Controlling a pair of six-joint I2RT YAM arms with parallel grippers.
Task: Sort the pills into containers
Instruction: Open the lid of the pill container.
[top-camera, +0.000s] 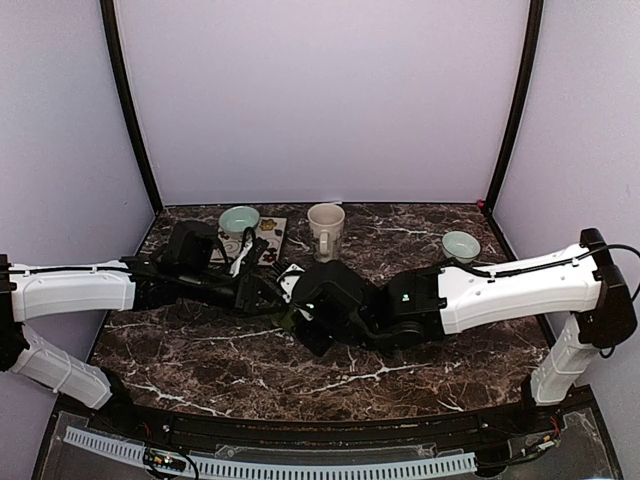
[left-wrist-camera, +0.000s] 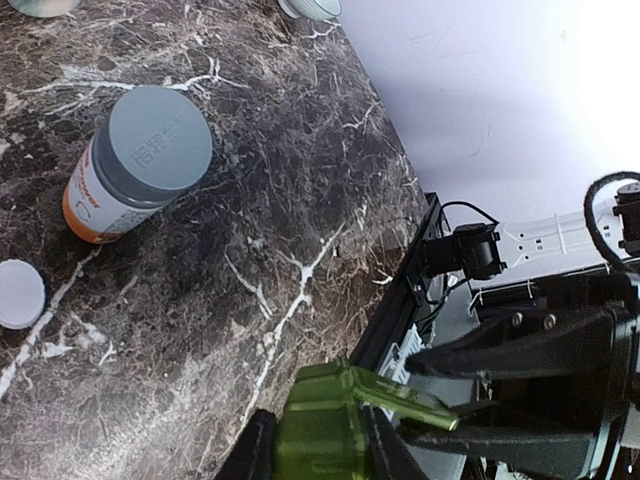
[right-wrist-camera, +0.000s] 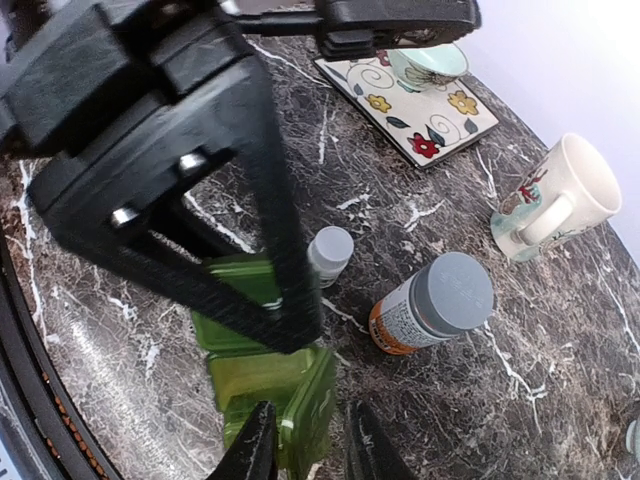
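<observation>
The containers are one green pill box (right-wrist-camera: 240, 345), and my left gripper (left-wrist-camera: 318, 450) is shut on its body (left-wrist-camera: 320, 425), well above the marble. One lid flap (right-wrist-camera: 312, 405) stands raised. My right gripper (right-wrist-camera: 308, 445) straddles that flap: it rests against the left finger, with a gap to the right finger. In the top view both grippers meet over the box (top-camera: 290, 318) at the table's middle. An orange pill bottle with a grey cap (right-wrist-camera: 432, 303) and a small white bottle (right-wrist-camera: 328, 252) stand beside the box. No loose pills are in view.
A cream mug (top-camera: 325, 228) stands at the back centre. A pale green bowl (top-camera: 239, 220) sits on a floral tile (top-camera: 272, 240) at the back left. Another small bowl (top-camera: 460, 245) is at the back right. The table's near edge (left-wrist-camera: 400, 300) runs well in front of the box.
</observation>
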